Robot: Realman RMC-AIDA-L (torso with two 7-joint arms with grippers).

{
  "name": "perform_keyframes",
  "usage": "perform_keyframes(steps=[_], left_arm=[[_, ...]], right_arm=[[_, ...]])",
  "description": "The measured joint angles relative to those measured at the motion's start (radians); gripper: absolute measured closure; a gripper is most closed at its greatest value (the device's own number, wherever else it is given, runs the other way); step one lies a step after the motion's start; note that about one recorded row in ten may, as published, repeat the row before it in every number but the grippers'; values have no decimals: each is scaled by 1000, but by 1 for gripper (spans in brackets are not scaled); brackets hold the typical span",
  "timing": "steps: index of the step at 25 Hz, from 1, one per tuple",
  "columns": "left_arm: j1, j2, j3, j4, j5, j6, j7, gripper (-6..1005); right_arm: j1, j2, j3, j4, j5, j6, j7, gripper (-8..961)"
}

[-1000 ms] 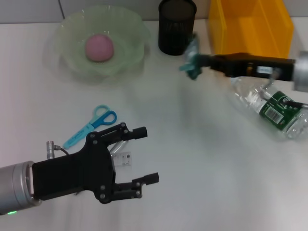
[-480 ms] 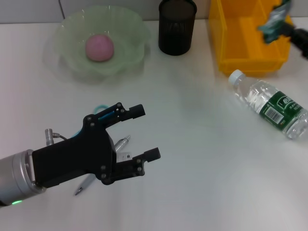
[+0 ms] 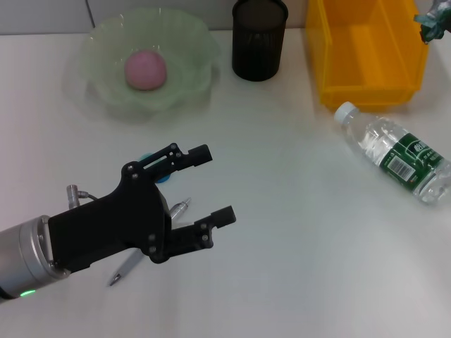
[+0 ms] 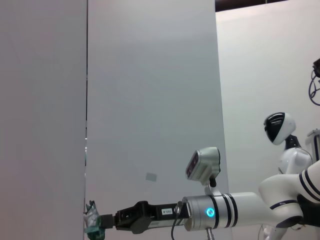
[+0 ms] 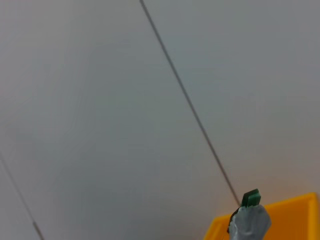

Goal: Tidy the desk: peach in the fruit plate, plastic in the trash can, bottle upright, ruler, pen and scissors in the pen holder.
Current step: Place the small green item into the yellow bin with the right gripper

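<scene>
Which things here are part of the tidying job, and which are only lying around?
Part of the job:
peach in the green plate
plastic scrap held by the right pincer
yellow bin
bottle, lying down
pen
scissors, mostly hidden
black holder

Lying around:
nothing visible

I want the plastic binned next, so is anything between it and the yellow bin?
Nothing visible. The right gripper holds the plastic by the bin's far right rim; the bin looks empty.

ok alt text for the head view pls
The left gripper, open, hovers over a pen on a white desk. Behind sit a peach in a green plate, a black holder, a yellow bin and a fallen bottle.
</scene>
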Motion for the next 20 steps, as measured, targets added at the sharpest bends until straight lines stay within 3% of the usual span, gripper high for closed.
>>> perform_keyframes(steps=[9,20], left_arm=[[-2,0,1,-17,-4,1,1,276],[-4,0,1,-19,-4,1,2,279]], right_arm=[[62,-9,-1,36,-115,62,5,825],[67,-9,-1,30,-128,78,27,765]])
